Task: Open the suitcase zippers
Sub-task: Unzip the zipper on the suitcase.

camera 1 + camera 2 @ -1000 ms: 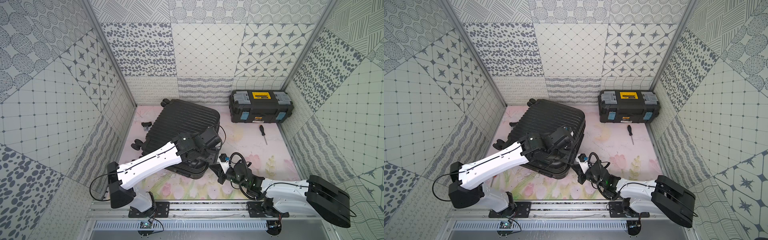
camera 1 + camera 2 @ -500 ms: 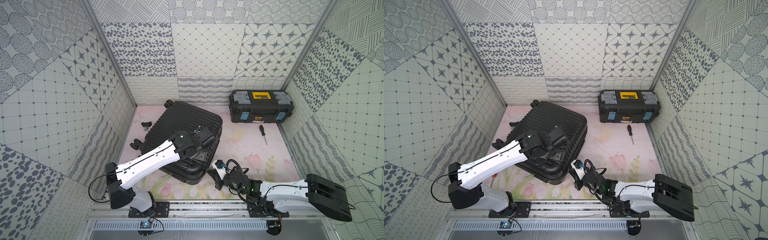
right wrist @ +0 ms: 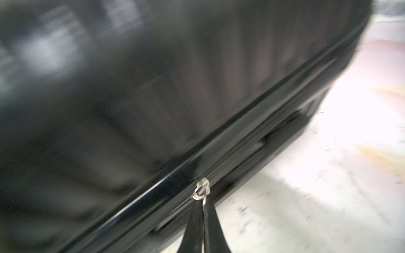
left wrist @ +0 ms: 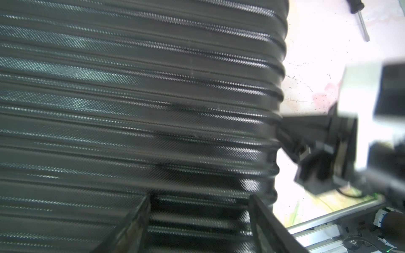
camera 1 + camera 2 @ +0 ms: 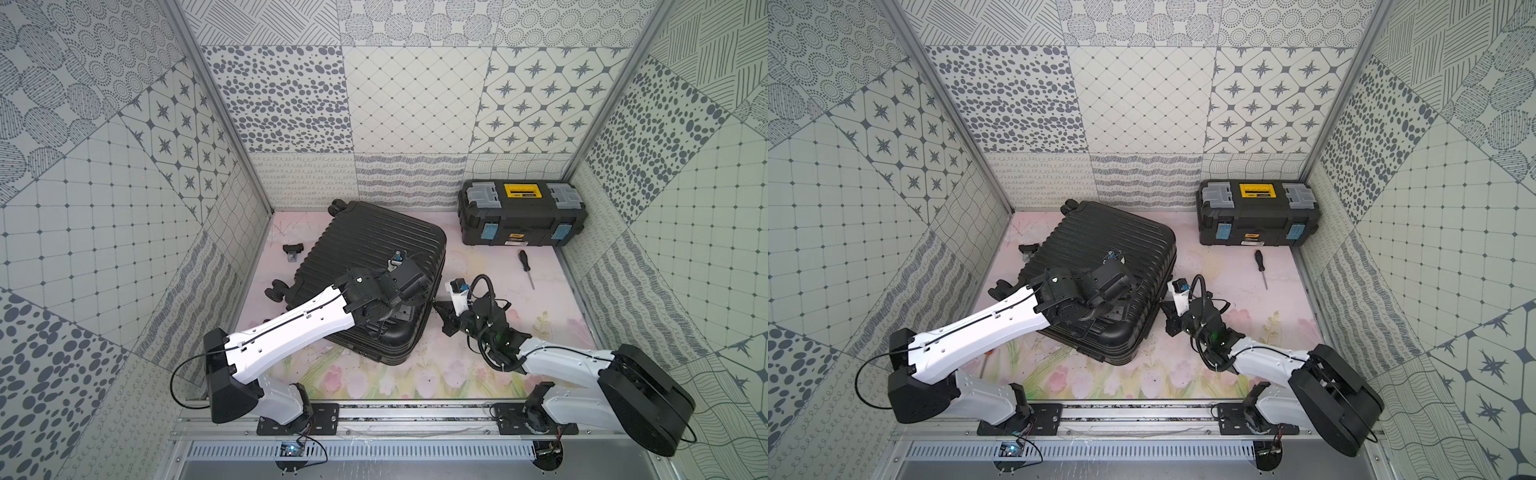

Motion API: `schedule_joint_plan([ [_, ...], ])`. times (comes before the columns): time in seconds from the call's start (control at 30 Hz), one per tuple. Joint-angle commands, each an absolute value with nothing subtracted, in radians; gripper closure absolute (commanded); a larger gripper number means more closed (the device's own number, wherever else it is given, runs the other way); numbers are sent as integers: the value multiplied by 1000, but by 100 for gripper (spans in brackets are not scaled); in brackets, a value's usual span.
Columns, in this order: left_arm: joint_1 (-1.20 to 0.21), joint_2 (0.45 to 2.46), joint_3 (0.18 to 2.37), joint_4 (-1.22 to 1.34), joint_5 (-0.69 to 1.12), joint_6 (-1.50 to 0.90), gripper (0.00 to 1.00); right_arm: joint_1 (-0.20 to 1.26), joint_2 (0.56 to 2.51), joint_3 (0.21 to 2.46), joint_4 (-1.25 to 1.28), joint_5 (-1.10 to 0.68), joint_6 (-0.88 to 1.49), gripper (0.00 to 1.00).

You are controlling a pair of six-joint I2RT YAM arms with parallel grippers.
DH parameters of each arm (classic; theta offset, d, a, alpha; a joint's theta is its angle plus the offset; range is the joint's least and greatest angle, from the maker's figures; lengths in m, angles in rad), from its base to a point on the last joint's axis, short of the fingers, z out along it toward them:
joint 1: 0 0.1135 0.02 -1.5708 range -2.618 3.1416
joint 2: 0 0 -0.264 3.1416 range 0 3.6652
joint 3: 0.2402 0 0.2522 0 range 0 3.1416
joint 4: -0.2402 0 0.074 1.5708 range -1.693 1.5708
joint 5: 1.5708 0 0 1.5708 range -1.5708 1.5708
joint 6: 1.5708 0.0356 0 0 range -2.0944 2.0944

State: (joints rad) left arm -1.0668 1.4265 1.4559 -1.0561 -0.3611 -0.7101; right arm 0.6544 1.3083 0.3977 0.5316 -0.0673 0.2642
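Zipper pull (image 3: 201, 191), clenched in our right jaws at the suitcase (image 5: 365, 245) side seam; zipper track (image 3: 263, 114) runs along it, away from them; left jaws released over the shell

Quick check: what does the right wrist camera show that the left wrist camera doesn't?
Right wrist only: the silver zipper pull, pinched by the shut right gripper on the suitcase's side seam. Left wrist only: the open left gripper over the ribbed lid, and the screwdriver on the mat. Both: the suitcase, the right gripper, the pale mat.
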Motion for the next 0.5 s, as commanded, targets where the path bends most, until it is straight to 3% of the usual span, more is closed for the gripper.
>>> schedule_joint_plan([
  [0.0, -1082, 1426, 1411, -1278, -250, -744, 30, 546, 1431, 530, 657, -75, 311, 100],
  [0.27, -1105, 1368, 1382, -1282, -244, -743, 32, 335, 1720, 841, 639, -120, 437, 100],
  [0.47, -1104, 1255, 1419, -1435, -359, -841, 25, 309, 1686, 802, 657, -90, 409, 100],
])
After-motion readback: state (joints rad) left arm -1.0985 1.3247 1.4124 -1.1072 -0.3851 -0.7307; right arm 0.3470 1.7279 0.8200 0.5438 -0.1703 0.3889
